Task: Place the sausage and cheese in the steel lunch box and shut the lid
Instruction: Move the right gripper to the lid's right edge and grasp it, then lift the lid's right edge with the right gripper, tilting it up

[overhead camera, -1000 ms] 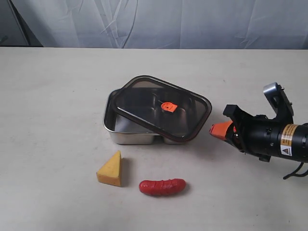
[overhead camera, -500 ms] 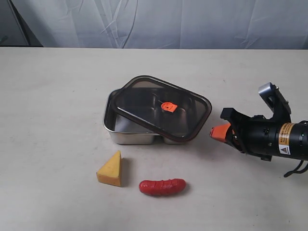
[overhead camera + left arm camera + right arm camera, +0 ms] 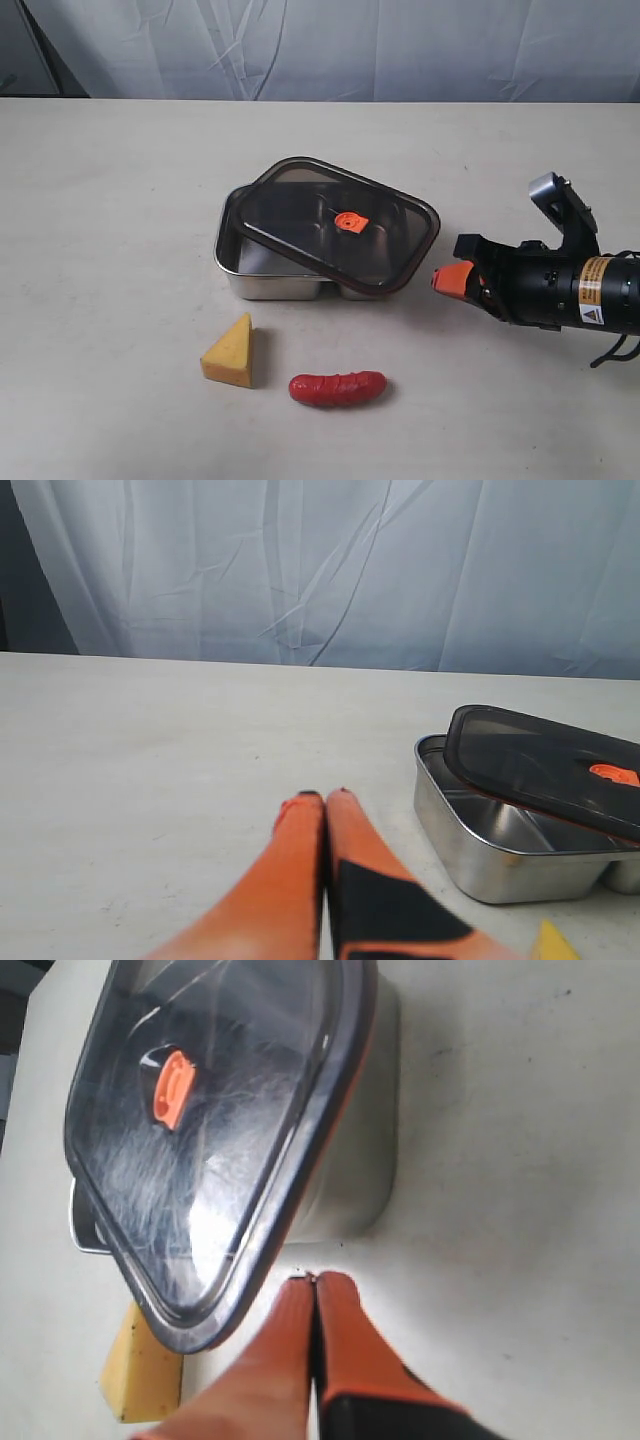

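The steel lunch box sits mid-table with the dark lid resting askew on it, orange valve tab up, one corner of the box uncovered. The yellow cheese and the red sausage lie on the table in front of the box. My right gripper is shut and empty, its orange tips just off the box's right end. The right wrist view shows the gripper near the lid, box wall and cheese. My left gripper is shut and empty, held high and well away from the box and lid.
A pale table carries everything, with a white curtain behind its far edge. The right arm's black body lies low over the table at the right. The left arm does not show in the exterior view.
My right gripper has crept left toward the lunch box's right end and dipped slightly. The box, lid, cheese and sausage have not moved.
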